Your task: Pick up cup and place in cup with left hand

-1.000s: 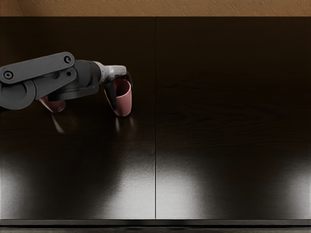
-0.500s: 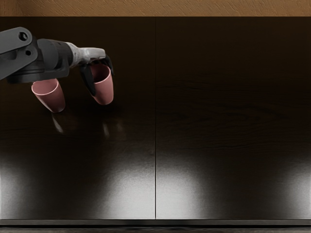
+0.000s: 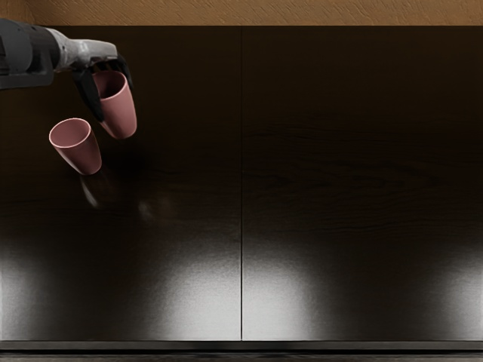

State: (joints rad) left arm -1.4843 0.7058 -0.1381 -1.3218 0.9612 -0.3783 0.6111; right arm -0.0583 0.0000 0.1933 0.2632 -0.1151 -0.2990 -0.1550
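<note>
The held cup [image 3: 121, 113] is mouth-up, its long axis running in view from the rim at about 11 o'clock to the base at about 5 o'clock. It is clear of the worktop [image 3: 339, 188], with a faint reflection below. The second cup [image 3: 80, 153] stands mouth-up on the worktop, between 7 and 8 o'clock from the held cup, near but apart; its rim faces the same way in view. The seam [image 3: 241, 188] runs from 12 to 6 o'clock, well to the 3 o'clock side of both cups. The left hand [image 3: 115, 101] is partly closed, with dark fingers [image 3: 89, 96] curled around the upper part of the held cup, at opposite sides of its wall. From the knuckles the held cup extends towards 5 o'clock; the left arm [image 3: 26, 56] enters at about 10 o'clock.
</note>
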